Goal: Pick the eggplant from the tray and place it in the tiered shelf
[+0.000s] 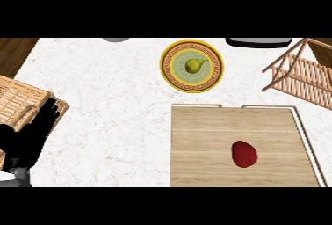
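**A:** Start near you. Where is the eggplant?

**B:** The task calls it an eggplant, but what you have is a dark red oval piece (244,154). It lies flat on the wooden tray (201,167), near the tray's middle, and nothing is touching it. So judge the pick as not yet begun: you have 3 steps left, the grasp, the lift and the placing.

**A:** And your hands?

**B:** Only 1 shows. Your left hand (29,136) is at the left edge, fingers up and relaxed, holding nothing, resting over a wicker basket (19,99). Your right hand is out of sight.

**A:** What is further out?

**B:** Beyond the tray, a yellow-rimmed plate (170,72) with a pear (194,65) on it. To the far right is the slatted wooden shelf (304,74), well apart from the red piece; that is your goal, and nothing shows on it so far.

**A:** The surface?

**B:** A white marbled counter (110,101), with dark wood floor (13,52) at the far left corner. 2 objects are cut off by the top edge; you cannot tell what they are.
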You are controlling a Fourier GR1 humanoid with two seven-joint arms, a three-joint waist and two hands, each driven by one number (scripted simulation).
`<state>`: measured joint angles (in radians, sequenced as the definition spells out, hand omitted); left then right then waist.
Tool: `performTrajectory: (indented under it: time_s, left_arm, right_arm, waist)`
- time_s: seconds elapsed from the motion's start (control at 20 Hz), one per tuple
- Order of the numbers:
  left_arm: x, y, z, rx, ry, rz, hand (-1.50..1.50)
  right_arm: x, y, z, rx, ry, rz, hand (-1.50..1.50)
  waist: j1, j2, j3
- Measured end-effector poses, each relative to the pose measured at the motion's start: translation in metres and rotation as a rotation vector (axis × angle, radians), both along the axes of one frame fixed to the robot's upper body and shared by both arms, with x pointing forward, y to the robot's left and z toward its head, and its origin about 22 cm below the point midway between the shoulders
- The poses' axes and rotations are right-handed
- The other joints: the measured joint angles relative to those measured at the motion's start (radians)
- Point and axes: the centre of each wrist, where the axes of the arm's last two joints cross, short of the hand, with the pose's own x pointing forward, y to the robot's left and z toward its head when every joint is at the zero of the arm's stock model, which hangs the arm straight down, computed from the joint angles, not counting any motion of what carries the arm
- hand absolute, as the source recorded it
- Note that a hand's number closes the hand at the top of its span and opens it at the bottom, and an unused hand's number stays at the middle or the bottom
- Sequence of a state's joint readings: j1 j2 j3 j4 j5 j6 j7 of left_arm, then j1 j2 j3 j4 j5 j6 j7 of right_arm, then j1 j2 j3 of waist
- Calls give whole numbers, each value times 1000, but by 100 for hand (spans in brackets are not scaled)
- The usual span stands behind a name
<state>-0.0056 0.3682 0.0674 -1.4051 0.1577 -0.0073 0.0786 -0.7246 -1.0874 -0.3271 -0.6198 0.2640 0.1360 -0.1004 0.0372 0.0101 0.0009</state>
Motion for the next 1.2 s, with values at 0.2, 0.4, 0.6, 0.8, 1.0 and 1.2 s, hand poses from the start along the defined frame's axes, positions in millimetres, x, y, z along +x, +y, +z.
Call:
performTrajectory:
  time_s: [0.2,0.4,0.6,0.8,1.0,1.2]
  left_arm:
    - [-1,0,-4,1,1,-6,0]
    - [5,5,1,-1,-2,-6,0]
    - [-2,0,-4,-3,-3,-4,0]
    - [0,2,0,-1,-3,2,0]
    - [1,3,1,2,-4,6,0]
    - [0,-1,1,1,-4,8,0]
  right_arm:
    - [4,-7,-15,2,31,-39,-150]
    - [12,-5,-27,-38,44,-31,-150]
    - [14,-7,-31,0,4,-8,-150]
    - [15,-8,-29,97,-48,15,-150]
    - [6,-18,-19,233,-82,37,-150]
    - [-7,-30,-11,357,-123,57,-150]
  waist:
    - [4,3,1]
    - [5,4,1]
    - [4,3,2]
    - [0,2,2]
    - [-4,1,2]
    - [-7,0,2]
